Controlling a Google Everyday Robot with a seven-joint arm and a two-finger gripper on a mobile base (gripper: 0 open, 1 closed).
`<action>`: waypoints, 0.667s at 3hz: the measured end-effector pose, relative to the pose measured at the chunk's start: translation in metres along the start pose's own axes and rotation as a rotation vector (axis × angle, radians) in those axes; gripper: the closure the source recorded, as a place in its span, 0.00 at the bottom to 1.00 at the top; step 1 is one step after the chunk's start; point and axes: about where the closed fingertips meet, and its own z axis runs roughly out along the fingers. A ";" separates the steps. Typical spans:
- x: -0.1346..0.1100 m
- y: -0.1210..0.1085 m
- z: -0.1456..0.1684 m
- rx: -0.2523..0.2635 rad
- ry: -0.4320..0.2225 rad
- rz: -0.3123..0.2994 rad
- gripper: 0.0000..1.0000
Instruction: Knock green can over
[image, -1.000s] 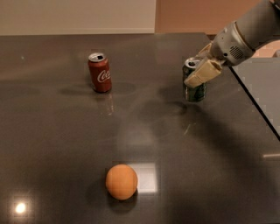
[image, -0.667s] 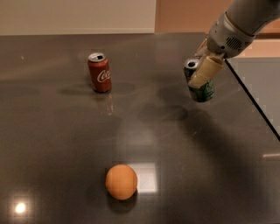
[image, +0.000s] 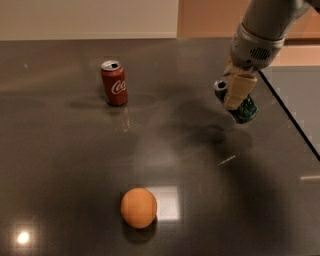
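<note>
Because the job is to topple rather than lift, the robot's grey-and-beige two-finger gripper (image: 236, 97) bears on the side of the small dark green aluminium drink can (image: 246, 110), at the right of the dark glossy tabletop (image: 75, 150). It is clamped on the can. A red Coca-Cola can (image: 114, 82) and a round orange ball (image: 138, 207) sit well apart. A second ago the green can stood upright; now it leans, silver top tipped left, and the arm reaches down more steeply.

Tbl (image: 60, 165): red can (image: 114, 83), orange (image: 138, 207), green can (image: 245, 110) at gripper (image: 233, 99)
</note>
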 end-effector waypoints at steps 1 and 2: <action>-0.002 0.007 0.014 -0.023 0.037 -0.034 0.82; -0.009 0.014 0.028 -0.054 0.059 -0.074 0.59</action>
